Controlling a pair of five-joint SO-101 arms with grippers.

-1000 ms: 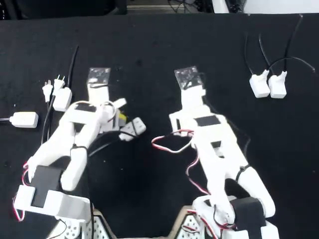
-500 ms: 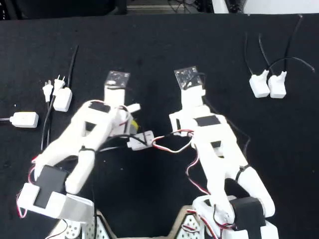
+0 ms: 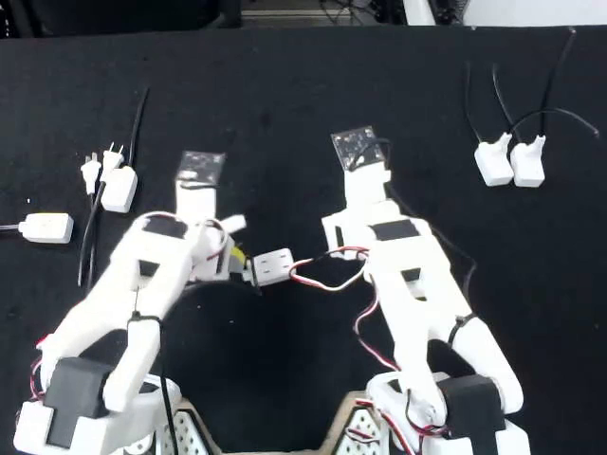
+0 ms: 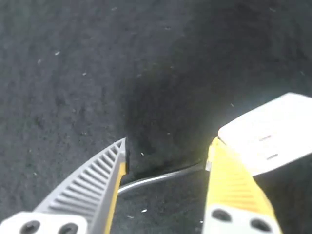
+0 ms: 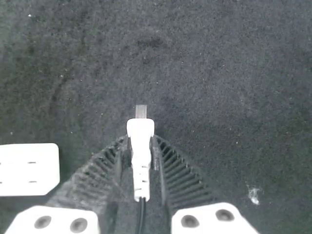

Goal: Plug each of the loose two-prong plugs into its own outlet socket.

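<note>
From above, the outlet socket (image 3: 273, 265) lies on the black worktop (image 3: 285, 85) near the centre of the frame, between the two arms. The left end effector (image 3: 234, 243) is just beside the socket's left edge.

The left wrist view gives the detail of the fingers. They stand wide apart with nothing between the pads. The yellow finger (image 4: 229, 180) is at the socket's (image 4: 268, 134) edge, though whether they touch I cannot tell. A thin black cable (image 4: 156, 178) crosses the gap between the fingers, and short slots mark the socket's face.

The right wrist view shows the right end effector (image 5: 140, 141) clamped narrow on a white two-prong plug (image 5: 140, 146). Its metal tip (image 5: 141, 111) juts past the fingertips over bare worktop. The socket (image 5: 29, 168) lies flat off to one side of the fingers, apart from the plug.

The high view also takes in the upper left of the frame. A loose plug (image 3: 90, 172) and a second loose plug (image 3: 113, 154) lie close together there, well apart from both end effectors.
</note>
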